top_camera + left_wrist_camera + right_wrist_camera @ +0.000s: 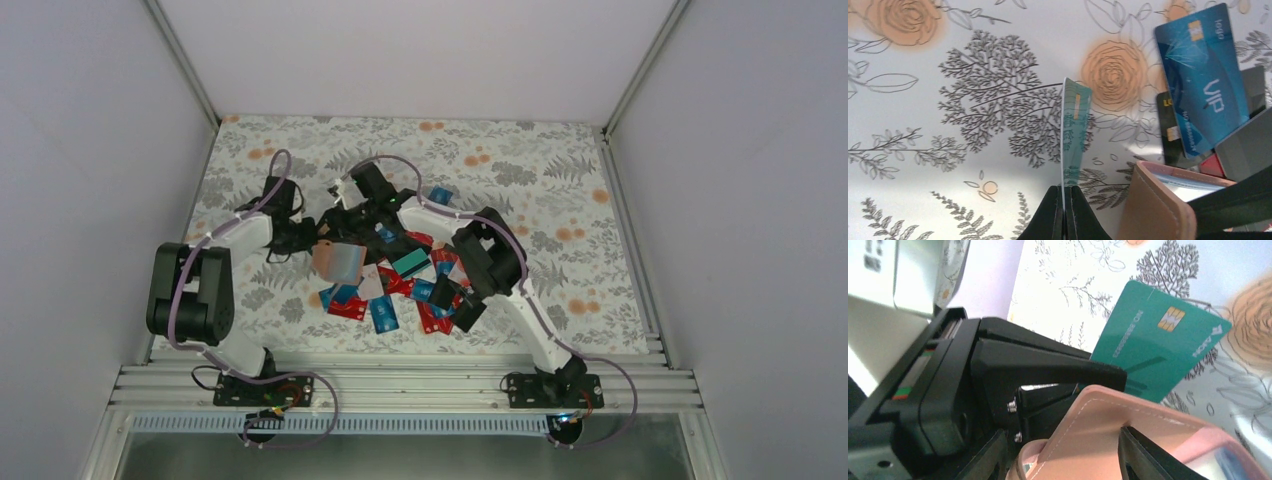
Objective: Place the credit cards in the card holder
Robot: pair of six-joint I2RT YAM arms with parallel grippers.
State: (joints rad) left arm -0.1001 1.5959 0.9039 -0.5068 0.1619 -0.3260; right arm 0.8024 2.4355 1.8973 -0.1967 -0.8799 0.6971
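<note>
Credit card, thin teal, is pinched edge-on by the left claw for slotting; right claw grips the tan leather-like card holder.

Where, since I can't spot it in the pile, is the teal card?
In the left wrist view, the teal card stands on edge, pinched in the left gripper above the floral table, just left of the tan card holder.

The table is covered in a white cloth printed with grey ferns and orange roses. Ahead and to the right of the left gripper, credit cards lie on it in a loose, overlapping heap of blue, red, black and teal. One blue card sits apart, farther out.
</note>
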